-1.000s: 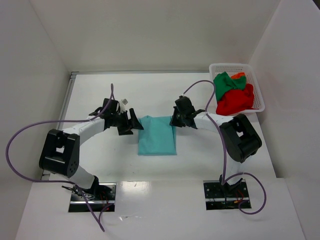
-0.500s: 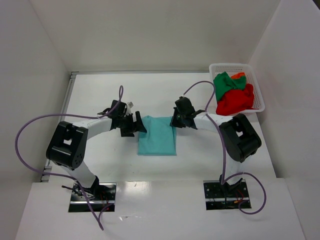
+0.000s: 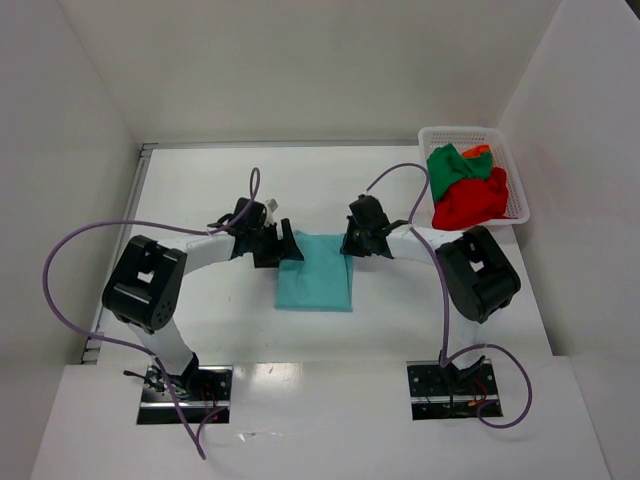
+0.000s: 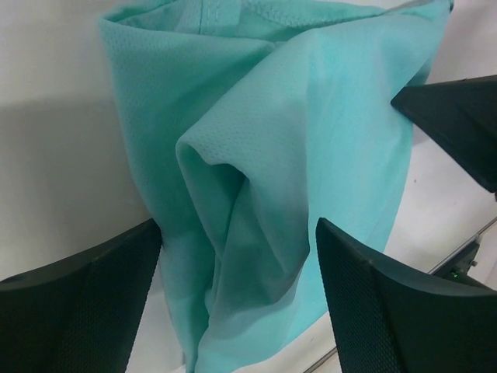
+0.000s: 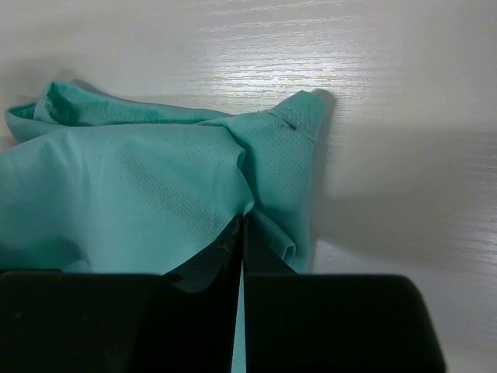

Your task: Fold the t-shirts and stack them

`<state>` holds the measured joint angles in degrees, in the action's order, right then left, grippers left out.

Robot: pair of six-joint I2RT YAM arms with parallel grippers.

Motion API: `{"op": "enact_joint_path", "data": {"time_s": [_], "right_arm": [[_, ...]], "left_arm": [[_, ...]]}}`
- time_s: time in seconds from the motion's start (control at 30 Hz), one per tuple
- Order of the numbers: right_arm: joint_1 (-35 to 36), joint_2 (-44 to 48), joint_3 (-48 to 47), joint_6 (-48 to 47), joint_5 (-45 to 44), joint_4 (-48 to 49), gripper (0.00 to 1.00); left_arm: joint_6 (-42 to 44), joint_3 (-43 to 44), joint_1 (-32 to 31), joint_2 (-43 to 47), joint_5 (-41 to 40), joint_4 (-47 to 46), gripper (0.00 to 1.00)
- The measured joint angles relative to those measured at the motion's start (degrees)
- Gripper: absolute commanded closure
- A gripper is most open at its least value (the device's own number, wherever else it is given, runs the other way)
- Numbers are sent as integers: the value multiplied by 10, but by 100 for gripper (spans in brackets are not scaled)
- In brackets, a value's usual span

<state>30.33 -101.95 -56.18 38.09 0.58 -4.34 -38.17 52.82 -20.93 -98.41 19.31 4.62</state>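
At the table's (image 3: 200,190) centre lies the folded teal t-shirt (image 3: 315,272). The left claw (image 3: 287,248) gapes astride its 10 o'clock corner; the right claw (image 3: 351,242) is pinched on the 2 o'clock corner. A shallow left bite might spill the fold.

This looks like a robot lab — a small test booth, not a home. Plain white walls (image 3: 300,70) close in a white worktop (image 3: 200,180) on three sides. Two black and white robot arms, the left arm (image 3: 150,290) and the right arm (image 3: 478,272), are bolted to metal plates (image 3: 185,392) at the near edge. Purple cables (image 3: 446,325) loop out from them. A white basket (image 3: 458,131) of bright shirts (image 3: 468,200) stands at the far right — and one teal shirt (image 3: 315,275) lies on the worktop between the arms.
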Motion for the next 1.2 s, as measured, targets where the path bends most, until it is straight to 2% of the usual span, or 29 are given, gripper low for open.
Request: {"op": "enact_joint_path", "data": {"time_s": [0.1,0.23,0.27,0.37,0.4,0.57,0.6,0.63,0.73,0.77,0.8,0.83,0.87,0.97,1.2], "right_arm": [[0,-3,0,0,0,0,95],[0,-4,0,0,0,0,95],[0,-5,0,0,0,0,95],[0,-6,0,0,0,0,95],[0,-7,0,0,0,0,95],[0,-7,0,0,1,1,93],[0,-7,0,0,1,1,90],[-1,-7,0,1,0,0,77],[-3,-7,-4,11,-2,-5,52],[-4,-6,-9,12,2,-7,28],[-5,-5,-15,16,2,-9,20],[-7,-3,-21,13,3,-12,16],[-10,1,-26,11,3,-14,0],[-24,37,-32,8,7,-27,0],[-37,208,-52,-6,0,-52,0]], "left_arm": [[-11,0,-1,-6,-2,-11,20],[-16,0,-2,-16,-3,-21,36],[-17,0,-2,-17,-3,-23,45],[-18,0,-2,-25,-9,-22,61],[-20,0,-2,-27,-10,-22,73],[-23,6,-3,-32,-15,-7,100],[-23,11,-3,-33,-19,1,100],[-22,20,-5,-34,-26,14,100],[-7,51,-9,-37,-61,62,100],[-1,65,-9,-39,-75,82,100],[7,84,-9,-43,-89,103,100],[17,103,-7,-47,-104,119,100],[25,123,-3,-53,-118,134,100],[56,188,22,-76,-162,172,100],[110,275,98,-122,-246,210,100]]}}
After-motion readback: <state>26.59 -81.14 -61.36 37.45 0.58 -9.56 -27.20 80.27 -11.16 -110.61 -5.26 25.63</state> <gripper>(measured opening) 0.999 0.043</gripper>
